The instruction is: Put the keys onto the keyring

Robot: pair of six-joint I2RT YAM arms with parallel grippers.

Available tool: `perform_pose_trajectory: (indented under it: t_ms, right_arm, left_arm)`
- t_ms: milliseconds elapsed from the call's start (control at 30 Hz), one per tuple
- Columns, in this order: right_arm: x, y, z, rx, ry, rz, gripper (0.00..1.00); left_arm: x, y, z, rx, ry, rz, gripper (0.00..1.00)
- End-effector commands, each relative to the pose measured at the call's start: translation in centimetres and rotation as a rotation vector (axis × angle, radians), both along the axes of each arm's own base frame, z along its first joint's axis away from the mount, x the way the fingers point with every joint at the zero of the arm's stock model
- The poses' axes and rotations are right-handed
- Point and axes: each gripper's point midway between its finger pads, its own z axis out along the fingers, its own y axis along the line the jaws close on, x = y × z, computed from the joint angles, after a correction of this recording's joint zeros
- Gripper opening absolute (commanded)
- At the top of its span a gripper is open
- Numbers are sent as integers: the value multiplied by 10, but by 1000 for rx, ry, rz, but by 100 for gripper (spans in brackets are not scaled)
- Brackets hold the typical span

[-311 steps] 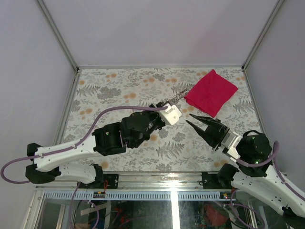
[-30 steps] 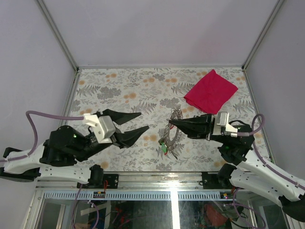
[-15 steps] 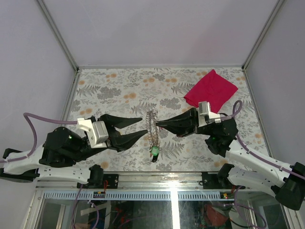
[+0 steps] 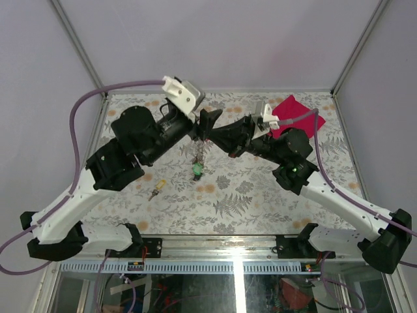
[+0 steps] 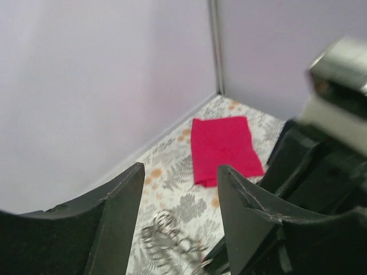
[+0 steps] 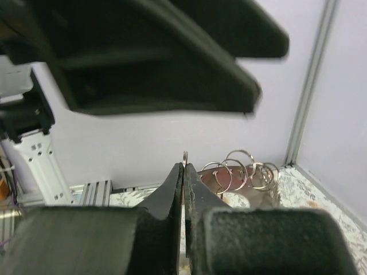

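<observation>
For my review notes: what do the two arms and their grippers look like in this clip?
The left arm and the right arm share white lower links and bulky black joint housings, each trailed by a mauve cable. The left gripper and right gripper have black, tapering, pointed fingers on a white wrist block.
</observation>
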Motion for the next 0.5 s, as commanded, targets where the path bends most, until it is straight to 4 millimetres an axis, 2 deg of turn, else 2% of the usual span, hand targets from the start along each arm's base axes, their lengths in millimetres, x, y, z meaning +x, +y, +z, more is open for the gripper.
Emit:
perform_pose_trajectory:
  t_ms: [0, 67, 133, 300, 367, 467]
  right_arm:
    - [16, -12, 48, 109, 65, -92, 0]
    - [16, -14, 40, 82, 59, -106, 0]
    - [6, -19, 26, 56, 15, -95, 0]
    - [-13, -37, -39, 14, -35, -100, 0]
    - [-16, -43, -47, 21, -44, -115, 0]
    - [-31, -55, -42, 53, -70, -99, 0]
  left_arm:
    - [-16, 1, 34, -82, 98, -67, 55]
    - [-22, -2, 28, -101, 117, -101, 56]
    - [-34, -3, 14, -111, 120, -164, 56]
    - [-76, 8, -13, -159, 87, -332, 56]
    - [-81, 11, -23, -149, 102, -342, 56]
    - [-94, 11, -35, -115, 145, -401, 54]
